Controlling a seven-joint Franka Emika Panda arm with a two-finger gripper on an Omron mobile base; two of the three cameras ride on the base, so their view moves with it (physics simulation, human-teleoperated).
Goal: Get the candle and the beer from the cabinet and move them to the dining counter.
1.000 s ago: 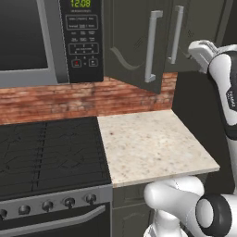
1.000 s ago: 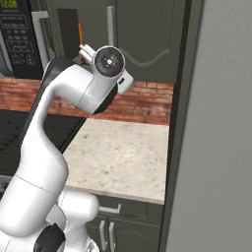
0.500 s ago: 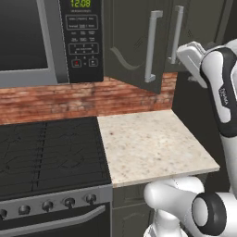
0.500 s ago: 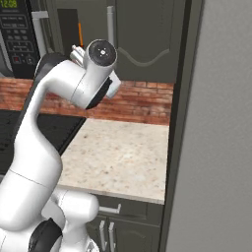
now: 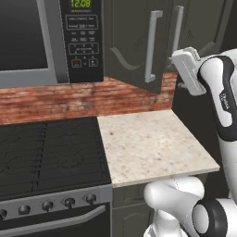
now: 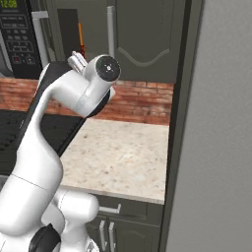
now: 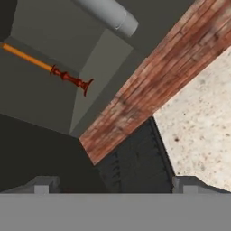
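The candle (image 7: 49, 68), a thin orange stick on a dark red flared holder (image 7: 76, 81), stands inside the open cabinet (image 7: 40, 103). In the hand view it lies sideways at upper left. It also shows as an orange stick (image 6: 80, 36) in the dark opening of the cabinet (image 6: 66, 29). My gripper (image 7: 115, 186) is open, its fingertips (image 7: 43, 185) wide apart with nothing between them, well short of the candle. My white hand (image 5: 187, 69) hovers just right of the cabinet's open door (image 5: 134, 41). The beer and the dining counter are out of view.
A long pale bar handle (image 7: 108, 13) on the closed door lies close above my hand. Below are a small speckled counter slab (image 5: 152, 143), a black stove (image 5: 51, 152) and a brick backsplash (image 5: 69, 97). A microwave (image 5: 41, 41) hangs at left; the grey refrigerator (image 6: 221, 123) walls the right.
My hand has swung slightly left and down toward the cabinet opening. The jaws stayed wide apart. The candle has not moved.
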